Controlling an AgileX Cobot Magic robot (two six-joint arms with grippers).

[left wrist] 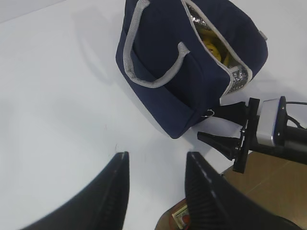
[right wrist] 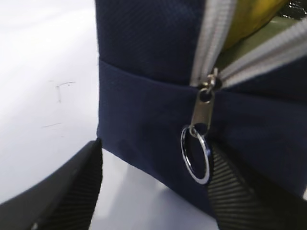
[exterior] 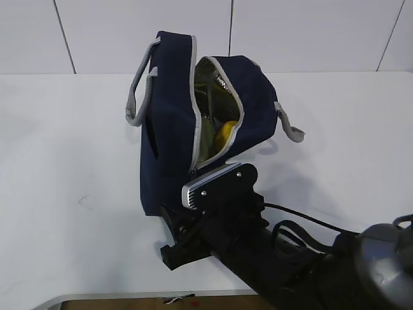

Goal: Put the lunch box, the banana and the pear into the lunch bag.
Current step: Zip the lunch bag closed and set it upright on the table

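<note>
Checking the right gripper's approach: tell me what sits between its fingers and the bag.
In the right wrist view, only the zipper pull and its metal ring hang between the open right gripper and the bag.

The lunch bag (exterior: 169, 123) stands near the middle of the worktop, closer to its near edge than to the far one. It is boxy, navy-blue fabric, with grey webbing handles (left wrist: 152, 57) and a grey zipper (exterior: 196, 103) that gapes open along its top, showing a shiny lining (left wrist: 195, 18). The zipper's metal pull (right wrist: 200, 108) hangs at the near end with a ring (right wrist: 195, 154) dangling from it. Inside the opening a rounded yellow fruit (exterior: 226, 134) shows, perhaps the pear, though too little is visible to tell it from the banana. The lunch box cannot be made out.
</note>
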